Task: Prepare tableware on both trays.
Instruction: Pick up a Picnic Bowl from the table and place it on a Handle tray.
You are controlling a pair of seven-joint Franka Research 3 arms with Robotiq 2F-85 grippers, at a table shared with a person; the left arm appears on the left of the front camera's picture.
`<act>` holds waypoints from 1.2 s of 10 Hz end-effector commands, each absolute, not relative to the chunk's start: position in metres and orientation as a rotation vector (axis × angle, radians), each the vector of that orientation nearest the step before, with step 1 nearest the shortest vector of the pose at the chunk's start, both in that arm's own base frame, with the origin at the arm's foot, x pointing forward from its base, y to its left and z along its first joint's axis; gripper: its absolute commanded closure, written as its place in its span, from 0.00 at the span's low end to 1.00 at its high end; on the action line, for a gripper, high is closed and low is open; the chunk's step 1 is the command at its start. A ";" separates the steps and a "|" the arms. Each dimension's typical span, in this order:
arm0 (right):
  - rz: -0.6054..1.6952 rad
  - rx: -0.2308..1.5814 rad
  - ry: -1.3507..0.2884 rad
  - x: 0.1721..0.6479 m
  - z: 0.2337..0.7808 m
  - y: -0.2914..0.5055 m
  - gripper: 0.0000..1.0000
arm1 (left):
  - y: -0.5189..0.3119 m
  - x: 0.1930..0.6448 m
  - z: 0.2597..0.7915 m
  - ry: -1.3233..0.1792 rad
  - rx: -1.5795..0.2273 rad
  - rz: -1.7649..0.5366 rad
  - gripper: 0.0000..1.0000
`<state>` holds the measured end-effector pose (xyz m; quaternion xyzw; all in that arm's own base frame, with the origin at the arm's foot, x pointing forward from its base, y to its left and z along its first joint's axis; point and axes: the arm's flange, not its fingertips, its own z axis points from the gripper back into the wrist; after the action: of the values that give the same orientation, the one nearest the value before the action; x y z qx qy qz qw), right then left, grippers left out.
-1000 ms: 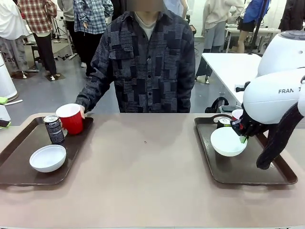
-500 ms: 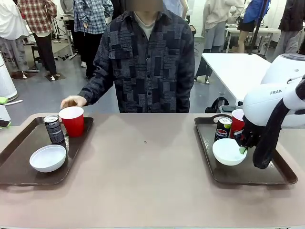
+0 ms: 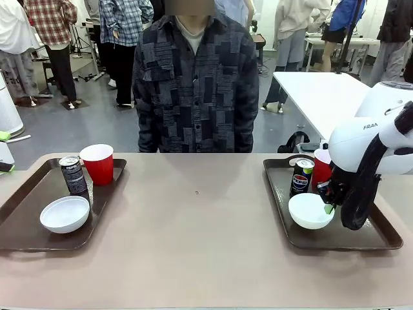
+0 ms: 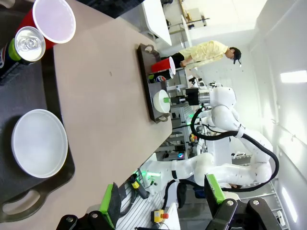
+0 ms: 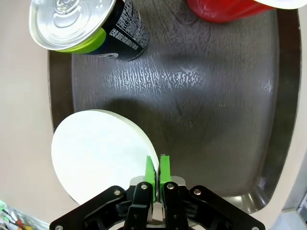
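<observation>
I'm looking across the beige table (image 3: 200, 239) at a grey floor (image 3: 77, 126). Beyond the table's far right corner stands a white table (image 3: 316, 90). Dressed mannequins stand farther back, behind it, under bright light.

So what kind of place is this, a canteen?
More likely a robotics lab or demo hall: white robot arms, plain white work tables, and trays set out for practice.
</observation>
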<state>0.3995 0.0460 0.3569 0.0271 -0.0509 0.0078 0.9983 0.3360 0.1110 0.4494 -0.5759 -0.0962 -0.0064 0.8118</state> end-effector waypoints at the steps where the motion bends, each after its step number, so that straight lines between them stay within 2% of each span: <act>1: 0.020 0.082 -0.087 0.402 0.356 0.043 0.36 | 0.112 0.335 0.451 -0.212 -1.244 -0.017 0.08; 2: 0.017 0.065 -0.091 0.399 0.361 0.045 0.11 | 0.112 0.335 0.451 -0.212 -1.244 -0.017 0.08; 3: 0.010 0.053 -0.097 0.396 0.367 0.046 0.16 | 0.112 0.335 0.451 -0.212 -1.244 -0.017 0.08; 4: 0.014 0.035 -0.099 0.391 0.376 0.047 0.63 | 0.112 0.335 0.451 -0.212 -1.244 -0.017 0.08; 5: 0.011 0.014 -0.105 0.385 0.388 0.049 0.00 | 0.112 0.335 0.451 -0.212 -1.244 -0.017 0.08; 6: 0.010 0.005 -0.112 0.378 0.402 0.051 0.43 | 0.112 0.335 0.451 -0.212 -1.244 -0.017 0.08; 7: 0.010 0.000 -0.114 0.369 0.420 0.054 0.00 | 0.112 0.335 0.451 -0.212 -1.244 -0.017 0.08; 8: 0.011 0.000 -0.113 0.364 0.431 0.056 0.23 | 0.112 0.335 0.451 -0.212 -1.244 -0.017 0.08; 9: 0.002 -0.011 -0.123 0.359 0.448 0.057 0.00 | 0.112 0.335 0.451 -0.212 -1.244 -0.017 0.08; 10: -0.012 -0.022 -0.119 0.360 0.458 0.057 0.03 | 0.112 0.335 0.451 -0.212 -1.244 -0.017 0.08; 12: 0.017 -0.002 -0.095 0.380 0.462 0.056 0.00 | 0.112 0.335 0.451 -0.212 -1.244 -0.017 0.08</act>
<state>0.3629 0.0575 0.4664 0.0017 -0.0633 0.0052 0.9980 0.3360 0.1110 0.4494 -0.5759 -0.0961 -0.0065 0.8118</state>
